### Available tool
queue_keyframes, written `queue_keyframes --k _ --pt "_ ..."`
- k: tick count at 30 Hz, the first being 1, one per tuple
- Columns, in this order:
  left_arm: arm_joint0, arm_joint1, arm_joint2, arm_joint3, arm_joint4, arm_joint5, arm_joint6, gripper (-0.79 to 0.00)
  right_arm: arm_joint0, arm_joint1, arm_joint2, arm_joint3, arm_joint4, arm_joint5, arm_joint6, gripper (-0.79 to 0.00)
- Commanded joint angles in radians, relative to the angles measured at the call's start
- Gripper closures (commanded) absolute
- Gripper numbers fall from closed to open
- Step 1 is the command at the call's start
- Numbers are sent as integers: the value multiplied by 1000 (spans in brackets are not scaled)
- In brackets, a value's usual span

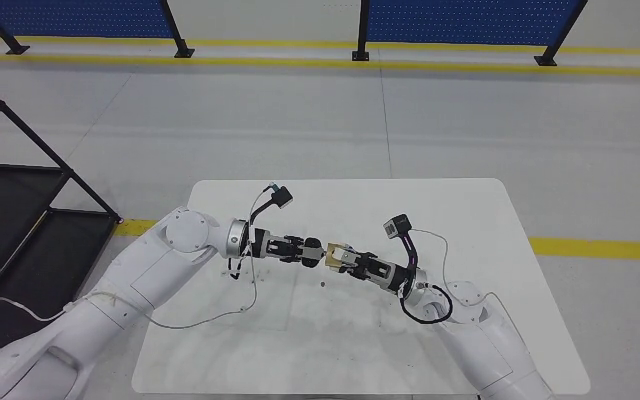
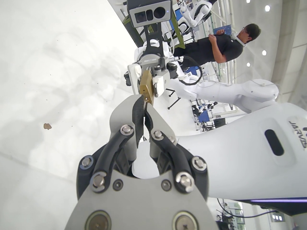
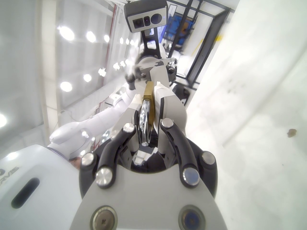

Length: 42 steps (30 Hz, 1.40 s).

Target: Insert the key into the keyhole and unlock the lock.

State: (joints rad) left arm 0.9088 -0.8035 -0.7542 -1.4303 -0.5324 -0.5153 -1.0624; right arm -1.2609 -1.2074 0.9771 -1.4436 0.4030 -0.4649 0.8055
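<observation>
Lock [image 1: 338, 257] is hanging above the middle of the table [image 1: 480, 210], with the right gripper [image 3: 150, 101] clamping its brass body. Over that same middle of the table, the left gripper [image 2: 144, 101] is pinching the key [image 2: 144, 111] between its black pads, with the key's tip touching the lock's end.

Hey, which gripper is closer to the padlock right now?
Right. The right gripper clamps the padlock; the left gripper holds the key at its keyhole end.

The key [image 2: 144, 117] is almost wholly hidden between the pads of the left claw [image 2: 144, 101]; whether its tip enters the lock [image 2: 146, 87] cannot be told.
</observation>
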Motion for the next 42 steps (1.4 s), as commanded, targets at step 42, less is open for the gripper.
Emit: queue_keyframes --k 42 --pt "139 1 -167 -127 413 -216 195 0 0 0 0 0 0 0 0 0"
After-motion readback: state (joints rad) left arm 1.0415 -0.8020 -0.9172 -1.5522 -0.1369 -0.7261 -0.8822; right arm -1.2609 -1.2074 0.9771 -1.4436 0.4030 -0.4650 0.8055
